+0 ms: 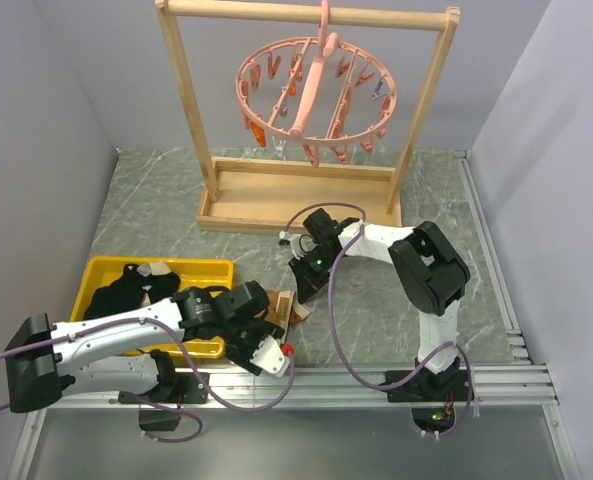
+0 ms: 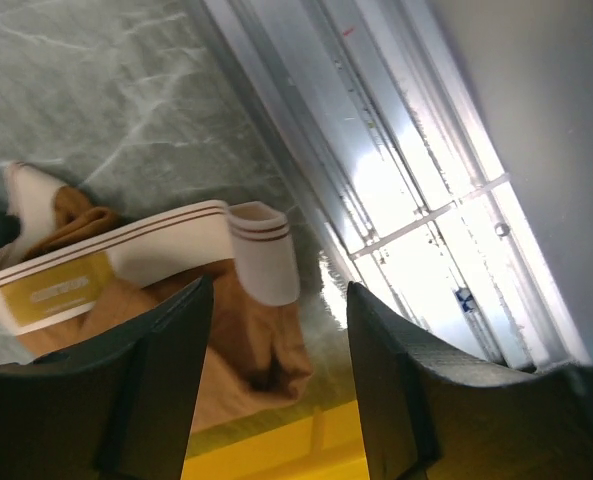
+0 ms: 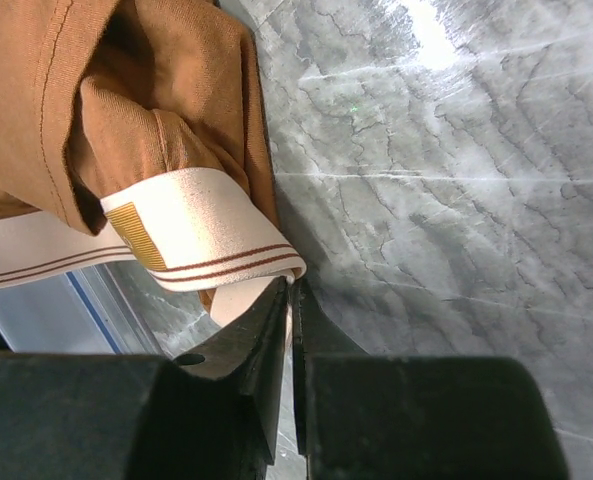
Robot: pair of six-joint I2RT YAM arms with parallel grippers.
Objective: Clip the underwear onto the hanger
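The brown underwear (image 1: 253,297) with a pale waistband lies crumpled on the table by the tray's right end. My right gripper (image 1: 301,290) is shut on a fold of its waistband (image 3: 206,235), low over the table; the brown fabric (image 3: 126,100) bunches beyond the fingers. My left gripper (image 1: 261,335) is open just above the underwear (image 2: 246,340), its jaws wide apart either side of the cloth, holding nothing. The pink ring hanger (image 1: 316,90) with several clips hangs from the wooden rack's top bar, far from both grippers.
The wooden rack (image 1: 296,195) stands at the back centre. A yellow tray (image 1: 106,270) at the front left holds a black garment (image 1: 126,290); its rim shows in the left wrist view (image 2: 276,445). A metal rail (image 1: 376,380) runs along the near table edge.
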